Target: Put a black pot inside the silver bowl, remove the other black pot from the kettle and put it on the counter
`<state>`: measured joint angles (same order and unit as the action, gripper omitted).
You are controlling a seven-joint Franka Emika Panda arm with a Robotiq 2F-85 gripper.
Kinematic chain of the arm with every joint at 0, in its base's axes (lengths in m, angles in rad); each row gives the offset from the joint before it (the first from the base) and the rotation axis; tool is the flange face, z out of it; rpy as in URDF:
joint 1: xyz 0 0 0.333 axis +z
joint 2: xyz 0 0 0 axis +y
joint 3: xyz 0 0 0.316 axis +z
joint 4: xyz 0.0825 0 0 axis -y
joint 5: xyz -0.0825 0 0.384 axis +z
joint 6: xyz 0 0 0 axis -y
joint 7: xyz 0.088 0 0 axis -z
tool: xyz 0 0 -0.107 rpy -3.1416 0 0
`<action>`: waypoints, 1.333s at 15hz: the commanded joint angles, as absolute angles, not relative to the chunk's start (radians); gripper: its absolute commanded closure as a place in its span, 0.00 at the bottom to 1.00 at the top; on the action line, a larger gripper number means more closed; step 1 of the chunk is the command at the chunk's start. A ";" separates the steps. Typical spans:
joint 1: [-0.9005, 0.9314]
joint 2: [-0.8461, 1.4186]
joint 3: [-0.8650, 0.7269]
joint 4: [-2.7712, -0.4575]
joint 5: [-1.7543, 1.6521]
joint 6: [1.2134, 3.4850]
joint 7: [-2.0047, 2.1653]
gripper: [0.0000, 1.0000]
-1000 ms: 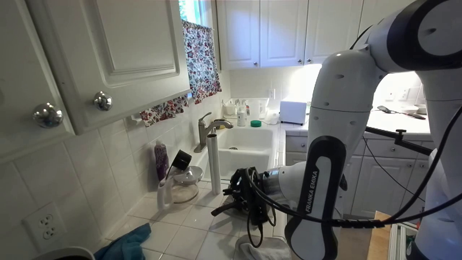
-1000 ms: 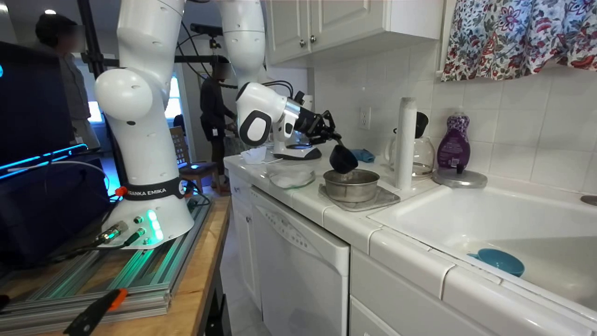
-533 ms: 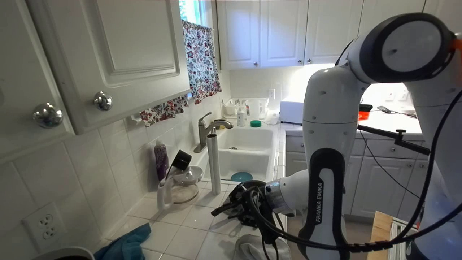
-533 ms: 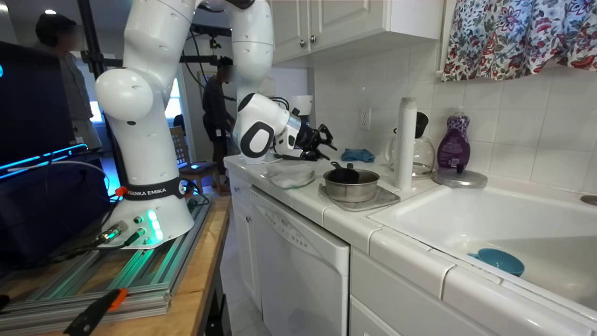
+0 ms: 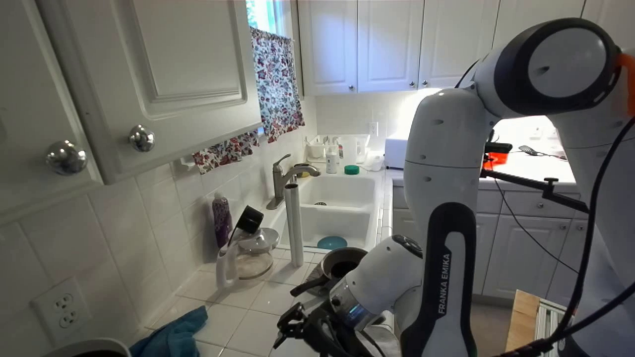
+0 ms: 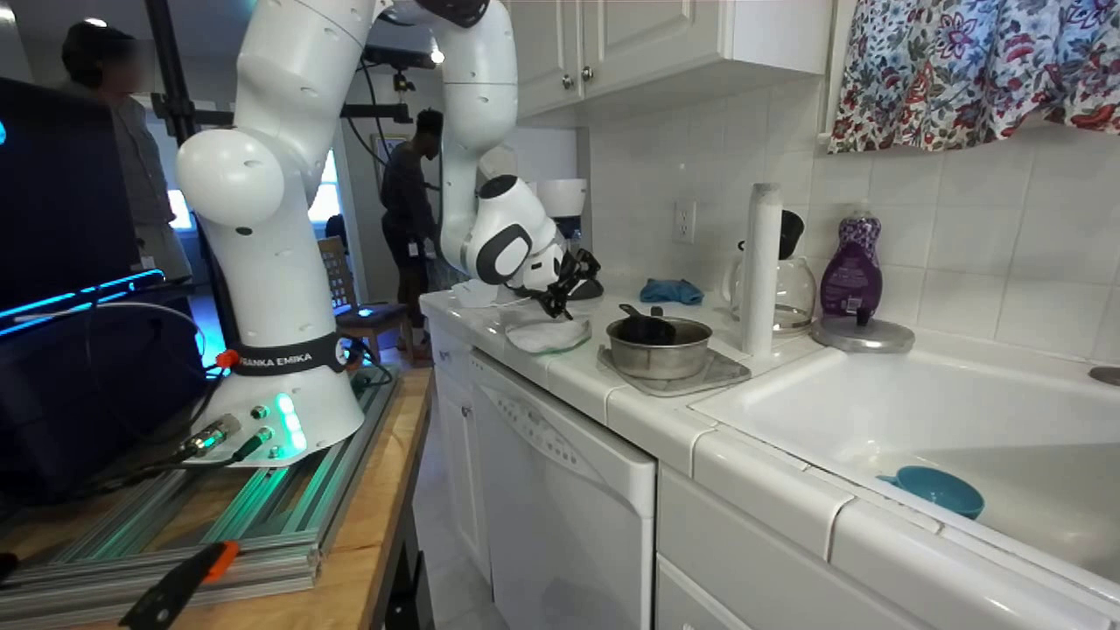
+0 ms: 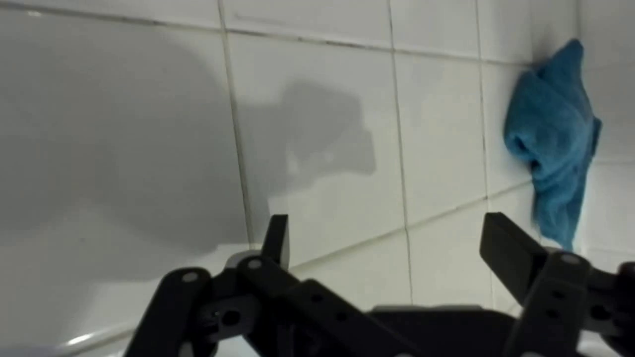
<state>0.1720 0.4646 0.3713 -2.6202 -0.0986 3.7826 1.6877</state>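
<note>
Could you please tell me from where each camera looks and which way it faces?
Wrist view: sits behind the gripper, which shows open below; faces the counter, blue cloth at right.
An exterior view: seems set above the counter's end, facing along it toward the sink; arm and gripper show.
An exterior view: near the sink, facing back along the counter; base, arm and gripper show.
Both exterior views share the silver bowl with the black pot inside, and the kettle.

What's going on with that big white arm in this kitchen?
The white robot arm is handling nothing right now: its open black tool hangs above the white tiled counter. A small round black pot sits inside the round silver metal bowl; the other small black pot perches atop the clear glass kettle, not yet removed.
</note>
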 commanded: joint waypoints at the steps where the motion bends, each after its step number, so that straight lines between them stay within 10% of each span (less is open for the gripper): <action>1: 0.067 0.403 0.463 -2.577 -0.211 3.503 1.676 0.00; 20: -0.778 0.087 1.270 -2.267 0.015 1.965 0.773 0.00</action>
<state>-0.7053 0.1730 1.2180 -2.3252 -0.0185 2.1572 0.9276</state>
